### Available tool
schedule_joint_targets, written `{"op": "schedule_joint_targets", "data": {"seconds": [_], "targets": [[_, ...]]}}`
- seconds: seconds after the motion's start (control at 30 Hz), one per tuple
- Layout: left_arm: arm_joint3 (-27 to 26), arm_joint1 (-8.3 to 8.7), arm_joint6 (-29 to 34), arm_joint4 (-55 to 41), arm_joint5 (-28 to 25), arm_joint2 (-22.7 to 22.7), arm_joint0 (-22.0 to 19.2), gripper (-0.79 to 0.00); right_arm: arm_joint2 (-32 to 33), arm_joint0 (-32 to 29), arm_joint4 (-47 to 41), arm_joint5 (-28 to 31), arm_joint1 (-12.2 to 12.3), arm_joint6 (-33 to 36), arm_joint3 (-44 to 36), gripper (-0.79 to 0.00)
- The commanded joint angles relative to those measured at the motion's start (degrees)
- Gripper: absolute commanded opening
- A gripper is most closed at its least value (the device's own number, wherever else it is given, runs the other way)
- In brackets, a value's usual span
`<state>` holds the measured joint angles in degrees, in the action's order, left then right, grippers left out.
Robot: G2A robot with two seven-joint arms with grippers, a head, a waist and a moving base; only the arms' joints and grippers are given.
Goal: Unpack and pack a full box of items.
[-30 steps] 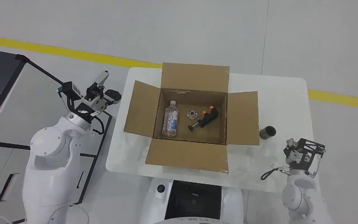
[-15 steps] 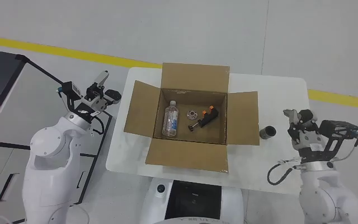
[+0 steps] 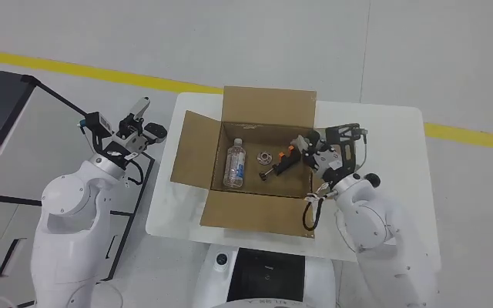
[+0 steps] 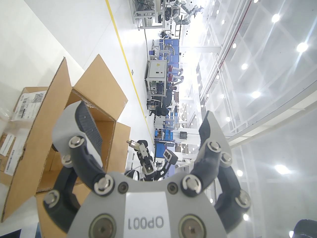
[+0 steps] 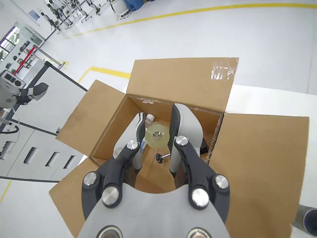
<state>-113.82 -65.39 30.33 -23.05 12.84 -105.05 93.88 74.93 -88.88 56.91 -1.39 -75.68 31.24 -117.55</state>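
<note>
Seeing the right gripper (image 5: 157,122) now over the right-hand part of the open box (image 3: 269,105), centre-right in the top view. Had it down in the lower right corner a second ago, off the table (image 3: 389,127) edge. Fingers nearly closed, a small translucent round piece pinched, aimed down into the box. No shift inside: still counting the water bottle (image 3: 236,163) lying at the left of the floor, the round disc (image 3: 264,158) mid-floor, and the black-and-orange tool (image 3: 285,160) to its right, nearest the incoming gripper. Also spotting a dark cylinder (image 5: 307,220) out on the table just beside the right flap. No movement on the left gripper (image 4: 145,112): parked at the left of the frame, beside the table rather than over it, fingers wide apart and empty. Reading this as the packing phase partway through, with the held piece on its way into the box. Guessing a free spot in the box as the target, can't tell which. Worth watching the right wall and flap for clearance on any descent.
</note>
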Motion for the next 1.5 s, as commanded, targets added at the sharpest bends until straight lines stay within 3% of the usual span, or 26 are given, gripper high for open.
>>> {"op": "schedule_joint_targets", "data": {"seconds": [0.0,0.2,0.37,0.57,0.67,0.77,0.9,1.07,1.47], "targets": [[0.00,0.00,0.00,0.00,0.00,0.00,0.00,0.000,0.34,-0.05,-0.63,-0.36,0.03,-0.03,0.61,0.000],[0.00,0.00,0.00,0.00,0.00,0.00,0.00,0.000,3.21,-2.86,-1.80,0.98,0.52,-0.48,-1.17,0.000],[0.00,0.00,0.00,0.00,0.00,0.00,0.00,0.000,12.61,-9.48,-7.23,3.13,1.31,-1.68,-6.71,0.000],[0.00,0.00,0.00,0.00,0.00,0.00,0.00,0.000,30.08,-22.47,-7.37,5.40,1.76,-13.45,-11.61,0.000],[0.00,0.00,0.00,0.00,0.00,0.00,0.00,0.000,36.44,-28.64,-4.86,5.61,1.49,-22.00,-9.06,0.000],[0.00,0.00,0.00,0.00,0.00,0.00,0.00,0.000,38.77,-31.44,-6.38,7.77,1.42,-22.31,-3.27,0.000],[0.00,0.00,0.00,0.00,0.00,0.00,0.00,0.000,35.80,-29.11,-1.78,7.27,1.51,-20.71,6.39,0.000],[0.00,0.00,0.00,0.00,0.00,0.00,0.00,0.000,28.83,-22.80,7.13,5.05,1.40,-23.35,16.98,0.000],[0.00,0.00,0.00,0.00,0.00,0.00,0.00,0.000,19.73,-13.48,16.58,2.28,0.88,-30.05,29.32,0.000]]}}
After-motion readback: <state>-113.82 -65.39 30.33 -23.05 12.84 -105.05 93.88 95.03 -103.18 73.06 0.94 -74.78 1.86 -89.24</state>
